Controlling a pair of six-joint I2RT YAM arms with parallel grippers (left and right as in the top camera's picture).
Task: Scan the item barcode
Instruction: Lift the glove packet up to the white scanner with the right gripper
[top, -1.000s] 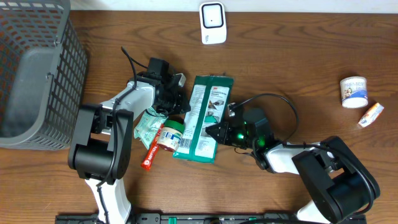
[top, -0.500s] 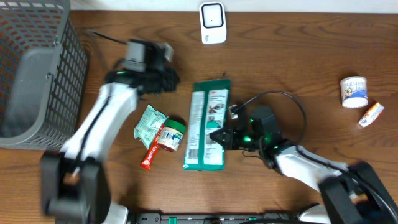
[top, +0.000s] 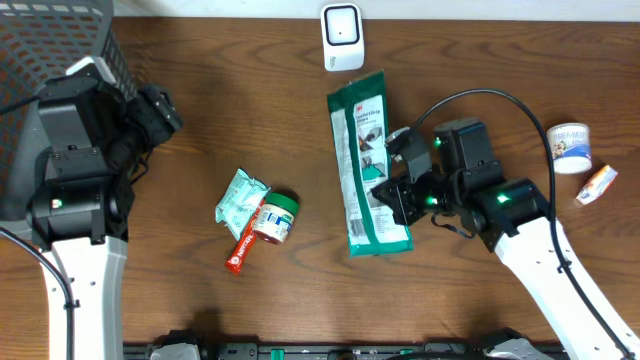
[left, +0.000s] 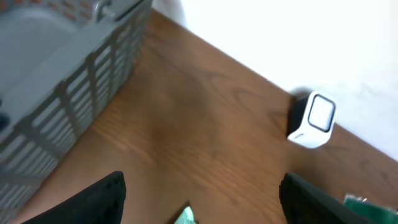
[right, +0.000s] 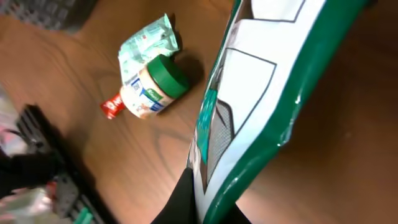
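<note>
At 9 o'clock on the worktop (top: 250, 120) stands the grey basket (top: 40, 50). Your left tool (left: 202, 186) hangs just beside its wall. The tool's fingers (left: 102, 199) are spread wide with nothing between them, so that arm looks parked clear of the work.

Toward the centre lie a mint packet (top: 238, 198), a green-lidded jar (top: 274, 220) and a red tube (top: 238, 258). They are bunched together and touching, well apart from either arm. They seem to be waiting their turn.

The task's item, the green-and-white pouch (top: 362, 150), sits just right of centre. Its long axis runs from 6 to 12 o'clock and its top end points at the white scanner (top: 342, 37) by the far edge. Your right tool (top: 392, 195) is pressed together, pinching the pouch's 3 o'clock edge low down. That hold lets you steer the printed face toward the scanner. I cannot tell where the barcode is.

Bare wood lies between the pouch top and the scanner, so you have room at 12 o'clock. Mind the worktop's far edge behind the scanner.

At 3 o'clock a white tub (top: 570, 147) and a small carton (top: 597, 185) sit near your right arm's elbow swing.
</note>
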